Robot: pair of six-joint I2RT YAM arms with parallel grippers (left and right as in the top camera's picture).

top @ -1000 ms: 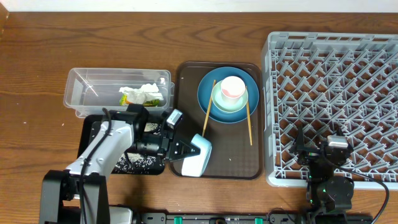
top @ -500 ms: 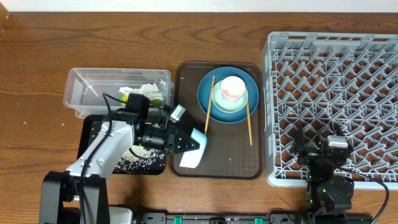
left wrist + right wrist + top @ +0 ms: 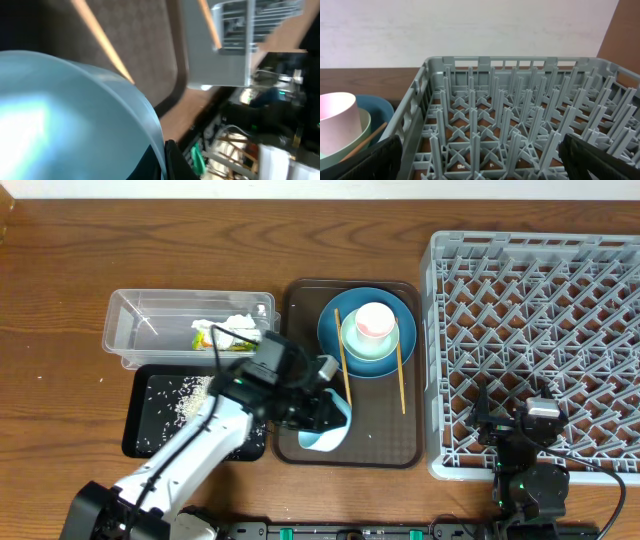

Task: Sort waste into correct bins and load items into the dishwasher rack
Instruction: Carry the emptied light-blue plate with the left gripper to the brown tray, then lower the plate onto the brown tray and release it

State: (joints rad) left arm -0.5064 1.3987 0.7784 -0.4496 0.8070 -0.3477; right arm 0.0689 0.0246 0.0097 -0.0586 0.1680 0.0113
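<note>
My left gripper point(image 3: 318, 416) is shut on the rim of the small light-blue bowl point(image 3: 330, 430), held tilted over the brown tray's front left; the bowl point(image 3: 65, 115) fills the left wrist view. Pale grains point(image 3: 190, 395) lie in the black tray point(image 3: 145, 430). The napkin point(image 3: 236, 325) and the yellow-green wrapper point(image 3: 203, 337) lie in the clear tub point(image 3: 150, 315). The white-pink cup point(image 3: 373, 321) sits in the pale-green bowl point(image 3: 365, 348) on the dark-blue plate point(image 3: 335, 330), with chopsticks point(image 3: 343, 360) on both sides. My right gripper point(image 3: 520, 430) is open and empty over the grey rack point(image 3: 540, 300) at its front edge.
The brown serving tray point(image 3: 385, 440) lies between the black tray and the rack. My left arm stretches across the black tray's right part. The right wrist view shows the rack's upright pegs point(image 3: 510, 120) just ahead and the cup point(image 3: 335, 120) at the left.
My left gripper has swung right with the light-blue bowl, a little further over the brown tray. The left chopstick's lower end has shifted right. The right arm has not moved.
</note>
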